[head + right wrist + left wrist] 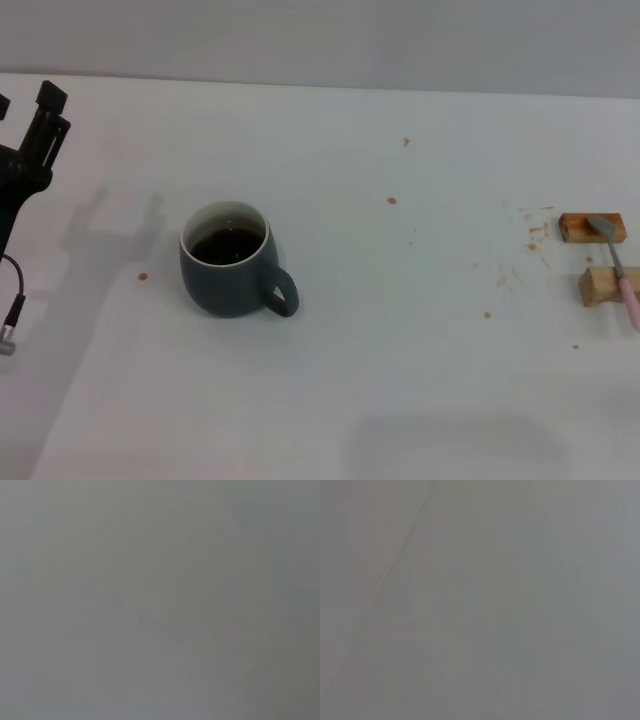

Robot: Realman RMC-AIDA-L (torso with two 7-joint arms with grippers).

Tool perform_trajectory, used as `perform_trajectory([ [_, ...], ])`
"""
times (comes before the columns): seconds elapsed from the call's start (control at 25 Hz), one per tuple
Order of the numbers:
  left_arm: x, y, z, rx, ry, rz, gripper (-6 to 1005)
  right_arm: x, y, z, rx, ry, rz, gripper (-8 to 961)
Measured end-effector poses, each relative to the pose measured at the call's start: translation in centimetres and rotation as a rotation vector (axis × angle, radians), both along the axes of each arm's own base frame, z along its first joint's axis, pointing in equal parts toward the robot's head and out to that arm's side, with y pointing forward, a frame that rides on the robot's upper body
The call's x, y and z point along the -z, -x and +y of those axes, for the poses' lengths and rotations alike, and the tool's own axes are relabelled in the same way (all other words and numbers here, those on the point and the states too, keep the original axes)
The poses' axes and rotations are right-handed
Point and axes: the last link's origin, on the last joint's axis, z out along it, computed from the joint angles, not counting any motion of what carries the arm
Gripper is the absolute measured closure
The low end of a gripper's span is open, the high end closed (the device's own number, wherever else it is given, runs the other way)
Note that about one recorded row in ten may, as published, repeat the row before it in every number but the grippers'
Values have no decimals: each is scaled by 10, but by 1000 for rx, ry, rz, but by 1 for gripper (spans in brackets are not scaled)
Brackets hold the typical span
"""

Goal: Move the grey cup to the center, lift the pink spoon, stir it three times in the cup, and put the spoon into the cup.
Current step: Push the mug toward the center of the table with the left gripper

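Left-of-centre grey cup [228,262], pink spoon [620,268] far right on wooden blocks [596,256].

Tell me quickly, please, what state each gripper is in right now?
Left gripper: raised at the table's far left edge, holding nothing; open.
Right gripper: not in view.

The grey cup [228,262] stands upright left of centre, holding dark liquid. The pink spoon [618,268] lies far right across two wooden blocks [592,228].
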Motion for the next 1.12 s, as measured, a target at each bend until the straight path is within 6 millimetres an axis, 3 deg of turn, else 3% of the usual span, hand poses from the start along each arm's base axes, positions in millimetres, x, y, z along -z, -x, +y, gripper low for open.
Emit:
perform_trajectory([
  [1.04, 3, 16, -13, -29, 70, 38, 203, 3, 2, 1, -8, 8, 4, 331],
  [1.12, 5, 18, -9, -24, 99, 78, 264, 3, 2, 0, -7, 8, 5, 332],
])
